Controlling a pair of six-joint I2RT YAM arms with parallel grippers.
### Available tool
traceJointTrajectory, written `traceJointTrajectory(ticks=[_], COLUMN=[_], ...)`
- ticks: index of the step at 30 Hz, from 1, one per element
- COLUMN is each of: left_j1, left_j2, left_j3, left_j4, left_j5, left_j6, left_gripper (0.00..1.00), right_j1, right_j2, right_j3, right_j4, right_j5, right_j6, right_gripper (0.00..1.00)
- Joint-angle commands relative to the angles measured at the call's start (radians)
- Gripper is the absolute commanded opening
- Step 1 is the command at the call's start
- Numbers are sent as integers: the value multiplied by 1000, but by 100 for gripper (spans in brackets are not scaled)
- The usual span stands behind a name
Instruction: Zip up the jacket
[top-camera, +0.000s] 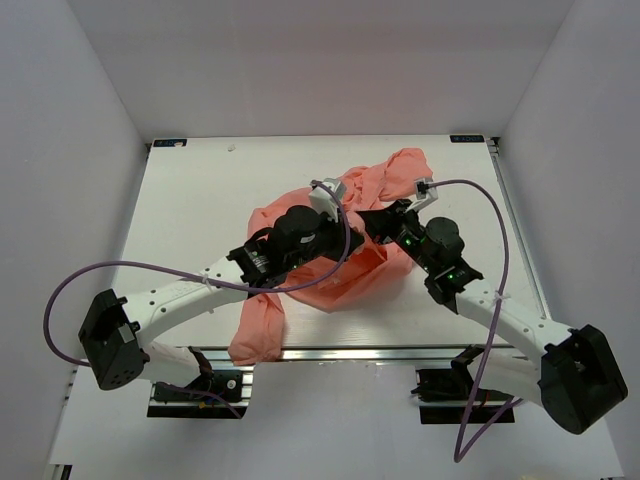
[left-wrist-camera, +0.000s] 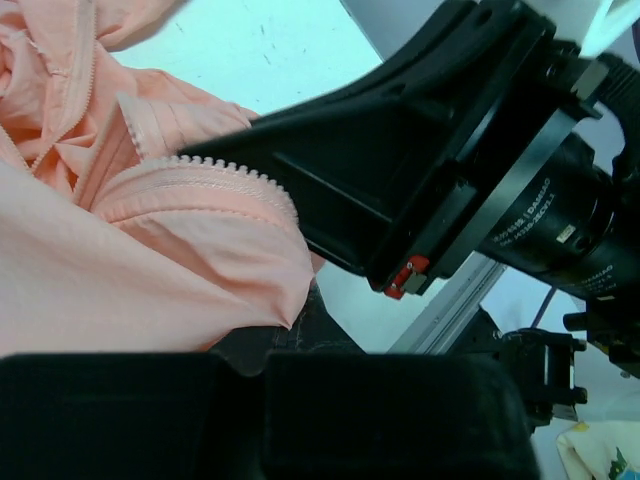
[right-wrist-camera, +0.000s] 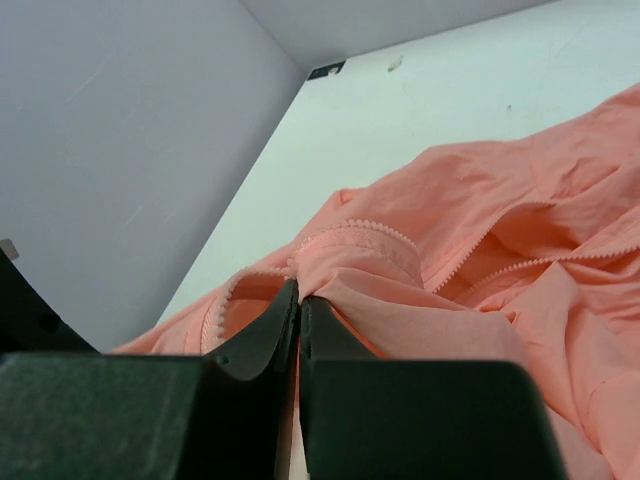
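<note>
Location: the salmon-pink jacket (top-camera: 395, 178) lies crumpled on the white worktop (top-camera: 200, 200), right of centre, open and unzipped.

Sleeve: at far left one sleeve (top-camera: 258, 335) trails to the near edge of the worktop, apart from both arms.

Left fingers: the left fingers (left-wrist-camera: 320, 335) are pressed together, their tips buried under a fold of cloth. They appear to pinch the jacket just below a run of zip teeth (left-wrist-camera: 215, 168).

Zip: the pale plastic teeth curve along a hemmed edge. No slider can be made out in any view.

Right fingers: the right fingers (right-wrist-camera: 265, 335) are closed tight on a thin ridge of fabric at the zip edge, just beside the left pair.

Handling: the cloth looks thin, light and limp. It will likely bunch and slide rather than hold a shape, and it offers no stiffness to push against.

Where to hold: the sewn zip tape looks the firmest part, so the best grip is probably there, close to the teeth, with the two edges drawn taut between the arms.

Risk: a pinch on loose cloth alone could slip.
</note>
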Motion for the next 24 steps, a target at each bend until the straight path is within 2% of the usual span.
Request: traceJointTrajectory(ticks=[1, 8, 12, 18, 24], left_j1=[1, 1, 4, 7, 15], left_j2=[-15, -73, -103, -102, -73], left_j3=[47, 28, 13, -2, 13], left_j4=[0, -42, -27, 26, 76], left_j5=[44, -117, -188, -200, -171], left_j6=[26, 39, 49, 86, 106], left_gripper=[0, 0, 0, 0, 0], right_j1=[-3, -8, -6, -8, -8], right_j2=[-27, -167, -240, -264, -248], right_j3=[46, -14, -30, -53, -70], right_j4=[41, -29, -112, -203, -146], right_j5=[22, 114, 114, 91, -18], right_j6=[-56, -74, -50, -1, 56], right_gripper=[0, 0, 0, 0, 0])
